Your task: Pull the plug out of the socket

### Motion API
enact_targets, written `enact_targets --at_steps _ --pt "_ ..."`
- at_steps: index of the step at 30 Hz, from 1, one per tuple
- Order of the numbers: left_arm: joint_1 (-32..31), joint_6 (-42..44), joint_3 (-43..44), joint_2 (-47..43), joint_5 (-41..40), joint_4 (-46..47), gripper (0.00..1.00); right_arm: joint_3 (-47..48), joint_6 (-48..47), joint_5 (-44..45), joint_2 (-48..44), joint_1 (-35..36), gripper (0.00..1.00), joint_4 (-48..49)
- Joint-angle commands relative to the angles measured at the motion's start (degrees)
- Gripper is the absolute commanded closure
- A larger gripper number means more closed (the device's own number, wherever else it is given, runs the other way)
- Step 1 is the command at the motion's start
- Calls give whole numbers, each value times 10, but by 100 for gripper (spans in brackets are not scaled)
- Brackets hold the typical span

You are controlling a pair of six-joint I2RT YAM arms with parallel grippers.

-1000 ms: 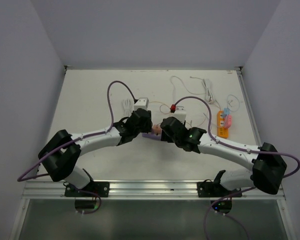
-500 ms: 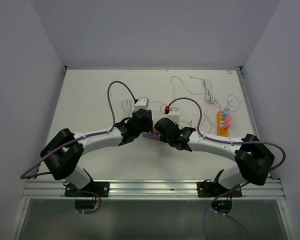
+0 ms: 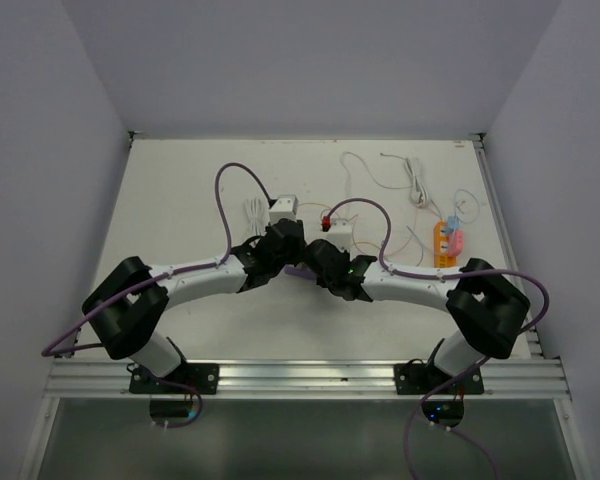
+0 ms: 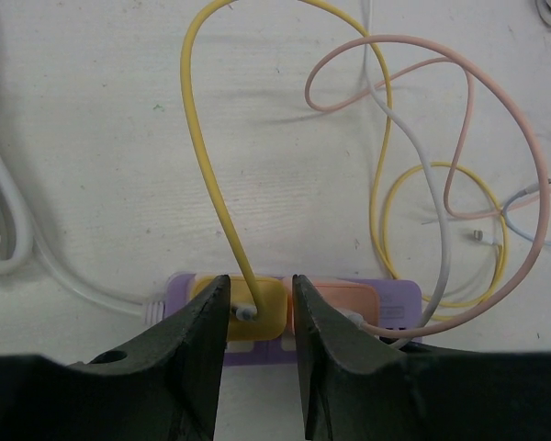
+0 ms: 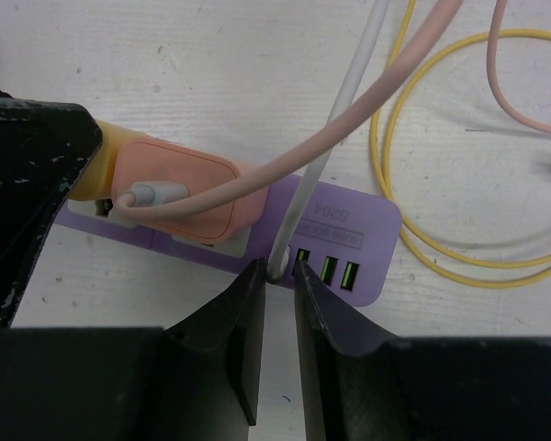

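Note:
A purple power strip (image 4: 397,296) lies on the white table, also in the right wrist view (image 5: 372,220) and just visible from the top (image 3: 298,270). A yellow plug (image 4: 268,308) and a pink plug (image 4: 335,296) sit side by side in it. A white USB plug (image 5: 277,263) with a white cable (image 5: 329,156) sits in its first USB port. My left gripper (image 4: 260,281) is open, its fingers straddling the yellow plug and its cable. My right gripper (image 5: 278,268) is closing on the white USB plug. From the top the two grippers (image 3: 292,243) (image 3: 316,256) meet over the strip.
Yellow (image 5: 459,266) and pink (image 4: 523,184) cables loop over the table beyond the strip. A white adapter (image 3: 283,205), a white cable bundle (image 3: 416,180) and an orange block (image 3: 444,246) lie farther back. The left finger (image 5: 23,184) shows beside the pink plug.
My right arm has swung left and its gripper has come in against the strip beside the left gripper. The left arm has barely moved.

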Motion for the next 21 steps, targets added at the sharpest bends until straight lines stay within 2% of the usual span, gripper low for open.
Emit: enact_targets --at_steps 1,8,10,21 --pt "-6 -22 -10 26 5 -51 62 16 15 35 10 2 78 8" --pt "-7 -35 -15 31 0 -59 62 8 22 53 8 2 92 14" --pt "-7 -41 -17 36 2 -60 63 8 23 57 6 3 100 13" --pt "-35 -87 -3 63 -28 -92 68 13 25 62 -24 6 100 24"
